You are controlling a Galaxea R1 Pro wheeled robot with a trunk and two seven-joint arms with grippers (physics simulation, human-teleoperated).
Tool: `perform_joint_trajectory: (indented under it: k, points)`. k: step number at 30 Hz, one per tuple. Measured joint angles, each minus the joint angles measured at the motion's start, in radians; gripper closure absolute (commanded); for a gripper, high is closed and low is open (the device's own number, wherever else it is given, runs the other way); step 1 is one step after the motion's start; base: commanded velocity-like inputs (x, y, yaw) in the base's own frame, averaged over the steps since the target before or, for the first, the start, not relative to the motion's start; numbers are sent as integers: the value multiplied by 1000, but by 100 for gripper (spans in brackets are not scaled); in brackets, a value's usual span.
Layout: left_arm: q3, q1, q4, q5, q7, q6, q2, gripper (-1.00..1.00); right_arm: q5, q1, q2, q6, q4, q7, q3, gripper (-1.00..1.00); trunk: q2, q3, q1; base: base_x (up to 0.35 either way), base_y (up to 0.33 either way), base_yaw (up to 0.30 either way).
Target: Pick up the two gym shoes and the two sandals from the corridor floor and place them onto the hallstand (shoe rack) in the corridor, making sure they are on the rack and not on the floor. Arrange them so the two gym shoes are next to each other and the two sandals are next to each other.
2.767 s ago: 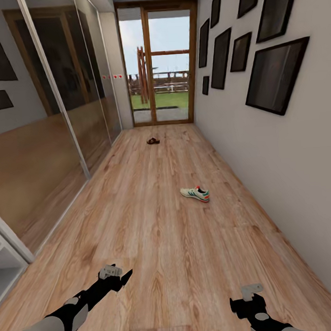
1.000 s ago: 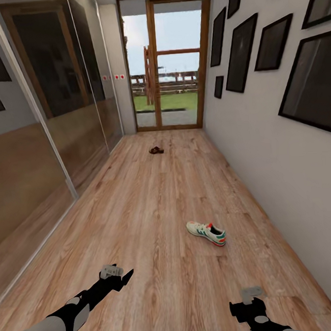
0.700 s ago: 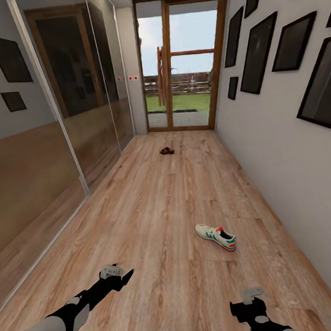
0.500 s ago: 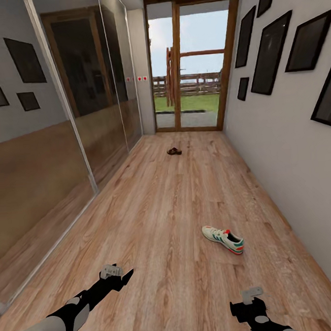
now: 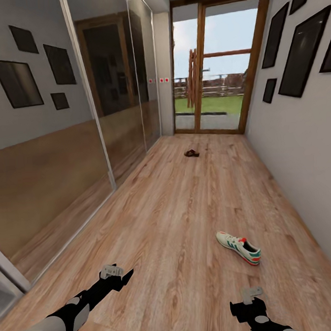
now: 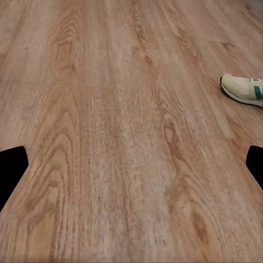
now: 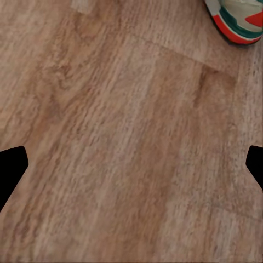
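Only head view shows the far sandal (image 5: pixel 192 154); both hands (image 5: pixel 116 275) (image 5: pixel 250 299) spread wide, empty.

One gym shoe (image 5: pixel 239 247); one sandal (image 5: pixel 192 154); two end effectors (image 5: pixel 115 274) (image 5: pixel 251 295).

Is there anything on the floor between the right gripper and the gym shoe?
No. In the head view, only bare corridor floor lies between the right gripper and the gym shoe.

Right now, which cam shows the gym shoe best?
Head view: the whole gym shoe lies on the corridor floor. Left wrist view crops its far end at the frame edge; right wrist view catches just its heel.
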State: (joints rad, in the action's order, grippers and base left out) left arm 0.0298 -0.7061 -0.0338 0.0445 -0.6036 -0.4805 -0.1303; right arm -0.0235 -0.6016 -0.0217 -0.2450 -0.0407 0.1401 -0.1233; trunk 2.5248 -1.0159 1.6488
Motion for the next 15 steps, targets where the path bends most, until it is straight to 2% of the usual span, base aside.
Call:
perform_joint_trajectory:
  k: [10, 15]
  points:
    - [0, 0, 0, 0, 0, 0, 0, -100, 0, 0, 0, 0, 0, 1, 0, -100, 0, 10, 0, 0, -322, 265]
    - [0, 0, 0, 0, 0, 0, 0, -100, 0, 0, 0, 0, 0, 0, 0, -100, 0, 13, 0, 9, -345, 167]
